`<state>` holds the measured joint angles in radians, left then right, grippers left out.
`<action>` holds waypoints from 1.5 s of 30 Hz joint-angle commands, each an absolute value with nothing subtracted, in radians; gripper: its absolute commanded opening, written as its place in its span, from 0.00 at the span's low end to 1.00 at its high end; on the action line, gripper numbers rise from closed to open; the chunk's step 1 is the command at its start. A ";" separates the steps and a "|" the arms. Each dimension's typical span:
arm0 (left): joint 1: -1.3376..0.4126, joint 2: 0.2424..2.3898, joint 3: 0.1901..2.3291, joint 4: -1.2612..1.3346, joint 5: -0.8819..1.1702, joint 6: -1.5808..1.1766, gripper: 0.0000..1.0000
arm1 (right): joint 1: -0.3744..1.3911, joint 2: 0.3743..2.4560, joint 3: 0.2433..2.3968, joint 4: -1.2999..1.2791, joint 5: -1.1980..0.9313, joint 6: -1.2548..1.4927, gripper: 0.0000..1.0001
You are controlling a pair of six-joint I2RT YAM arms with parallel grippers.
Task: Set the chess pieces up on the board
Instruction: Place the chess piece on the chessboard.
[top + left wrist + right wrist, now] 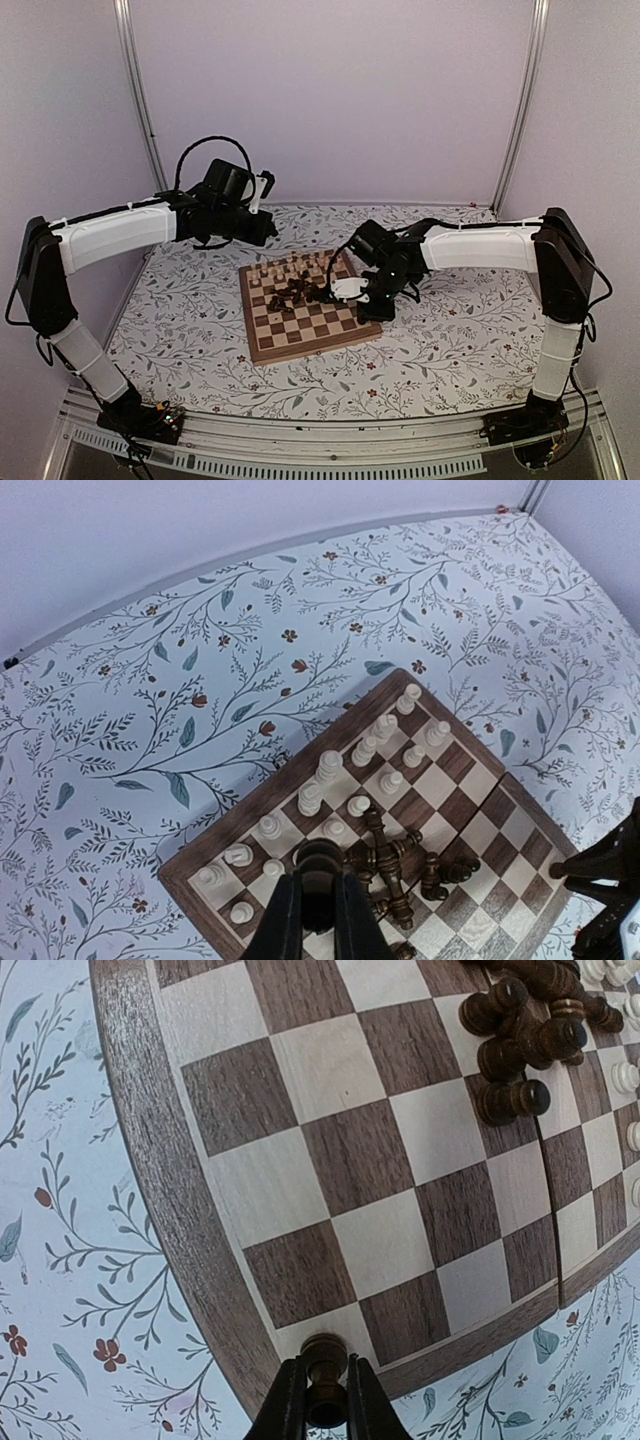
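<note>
The board [300, 335] lies in the middle of the floral cover. Pale chess pieces [365, 750] stand in two rows along its far side, and dark chess pieces [400, 865] lie heaped at its centre [295, 292]. My left gripper [318, 910] hangs high over the far-left part of the board [250, 810], shut on a dark piece [318, 865]. My right gripper [325, 1400] is shut on another dark piece [325, 1355], low over a cream square beside the rim near a corner of the board [330, 1150]. In the top view it [345, 290] sits at the board's right side.
The floral table cover [450, 340] surrounds the board. Plain walls and two metal posts [520, 100] close the back. Most squares on the near half of the board carry nothing. The dark heap [520, 1040] is several squares from my right gripper.
</note>
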<state>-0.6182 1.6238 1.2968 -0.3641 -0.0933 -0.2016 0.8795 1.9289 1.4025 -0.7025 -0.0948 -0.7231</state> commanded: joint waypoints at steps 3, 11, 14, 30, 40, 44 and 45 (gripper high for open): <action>-0.610 1.644 1.297 -0.369 -0.077 -0.189 0.00 | 0.892 1.951 1.424 -0.704 -0.080 -0.725 0.24; -0.609 1.647 1.302 -0.376 -0.079 -0.182 0.00 | 0.890 1.886 1.447 -0.706 -0.090 -0.718 0.48; -0.610 1.639 1.301 -0.377 -0.063 -0.159 0.00 | 0.875 1.830 1.466 -0.726 -0.129 -0.716 0.51; -0.906 1.727 1.475 -0.633 0.104 -0.055 0.00 | 0.282 1.461 1.025 -0.373 -0.607 -0.524 0.52; -1.027 1.937 1.612 -0.774 0.036 -0.059 0.00 | 0.280 1.487 0.985 -0.319 -0.520 -0.528 0.52; -1.036 1.988 1.647 -0.796 0.031 -0.060 0.00 | 0.280 1.525 0.993 -0.335 -0.475 -0.547 0.52; -1.039 1.996 1.652 -0.796 0.033 -0.061 0.00 | 0.279 1.527 0.993 -0.337 -0.475 -0.549 0.52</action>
